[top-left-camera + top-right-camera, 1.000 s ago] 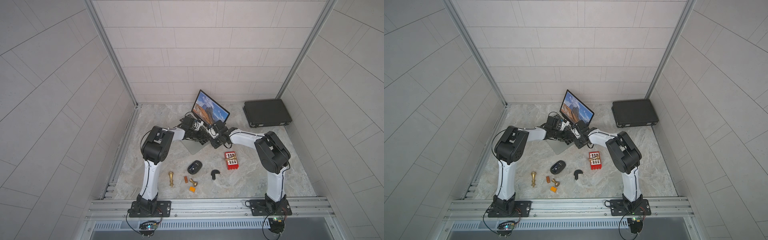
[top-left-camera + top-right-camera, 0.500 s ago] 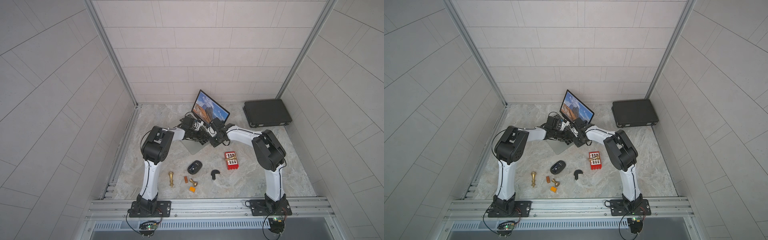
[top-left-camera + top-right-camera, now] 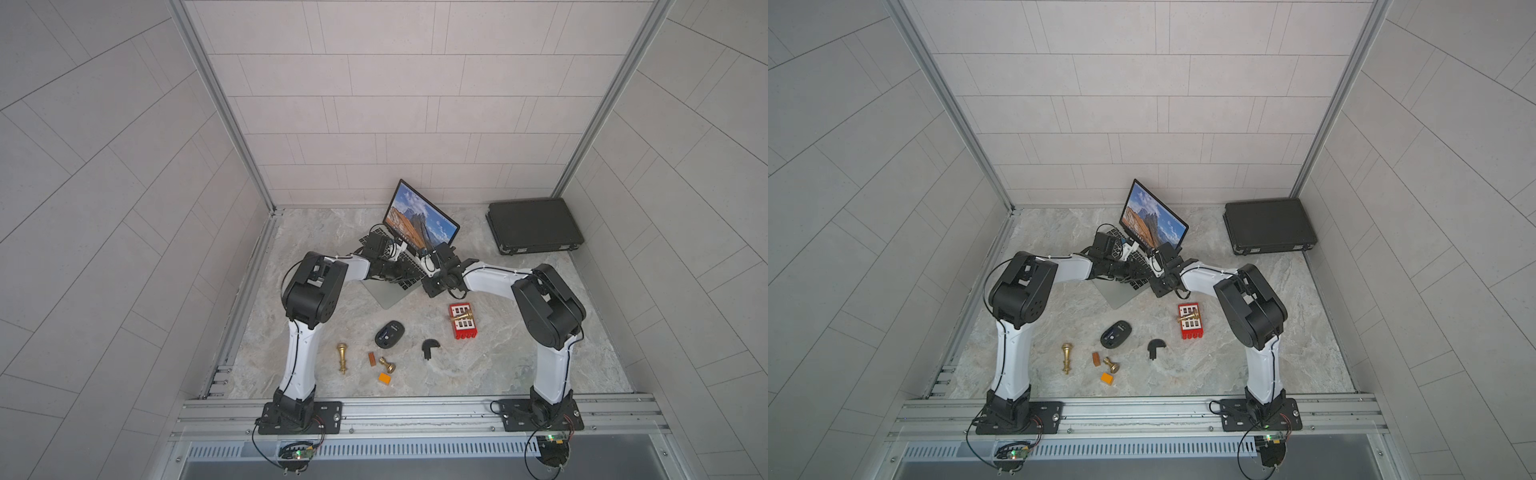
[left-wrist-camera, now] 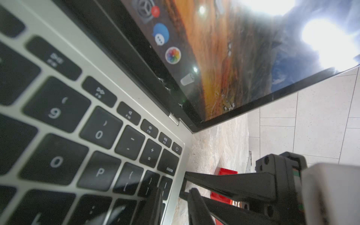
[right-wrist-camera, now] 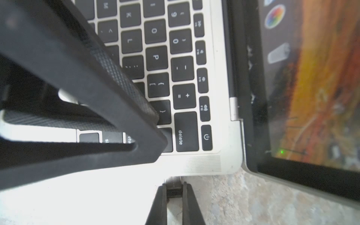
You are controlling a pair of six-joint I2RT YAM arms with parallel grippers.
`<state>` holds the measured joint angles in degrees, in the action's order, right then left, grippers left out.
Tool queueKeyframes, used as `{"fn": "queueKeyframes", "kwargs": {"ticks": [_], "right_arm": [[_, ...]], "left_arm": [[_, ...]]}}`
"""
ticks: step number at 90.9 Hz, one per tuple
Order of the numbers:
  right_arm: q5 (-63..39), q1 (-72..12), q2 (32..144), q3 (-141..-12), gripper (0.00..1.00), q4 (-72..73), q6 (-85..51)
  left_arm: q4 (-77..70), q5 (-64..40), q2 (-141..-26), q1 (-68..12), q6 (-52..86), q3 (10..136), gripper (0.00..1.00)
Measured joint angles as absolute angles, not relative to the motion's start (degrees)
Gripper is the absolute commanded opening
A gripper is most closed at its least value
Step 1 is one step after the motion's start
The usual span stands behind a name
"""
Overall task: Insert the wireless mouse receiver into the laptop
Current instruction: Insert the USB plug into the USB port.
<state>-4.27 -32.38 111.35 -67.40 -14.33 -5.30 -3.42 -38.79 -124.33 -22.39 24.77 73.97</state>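
Receiver (image 5: 174,190), pinched in right jaws, sits at laptop's (image 5: 204,163) edge; left jaws, parted, overhang keyboard (image 5: 155,58).

Both top views are evenly lit and sharp, shadows faint, with slight wide-angle stretch toward the frame edges. In the left wrist view glare whitens the laptop (image 4: 214,58) screen and its nearest keys (image 4: 11,93) blur; the right wrist view is soft, one patch seemingly overexposed.
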Motion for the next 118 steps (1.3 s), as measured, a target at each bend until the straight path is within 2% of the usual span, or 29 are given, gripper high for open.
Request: {"fn": "queueKeyframes", "kwargs": {"ticks": [58, 95, 118], "right_arm": [[-2.44, -33.26, 108.38, -58.78, 0.12, -2.24, -7.40], [0.82, -34.65, 107.07, -50.78, 0.11, 11.27, -9.61], [1.91, -35.29, 107.96, -51.29, 0.11, 12.53, -9.65]], "left_arm": [[-3.84, -39.44, -124.46, -22.02, 24.80, 73.80, 0.27], [-4.62, -39.68, -124.49, -21.76, 24.80, 73.38, 0.27], [-5.19, -39.90, -124.49, -21.61, 24.77, 73.06, 0.27]]}}
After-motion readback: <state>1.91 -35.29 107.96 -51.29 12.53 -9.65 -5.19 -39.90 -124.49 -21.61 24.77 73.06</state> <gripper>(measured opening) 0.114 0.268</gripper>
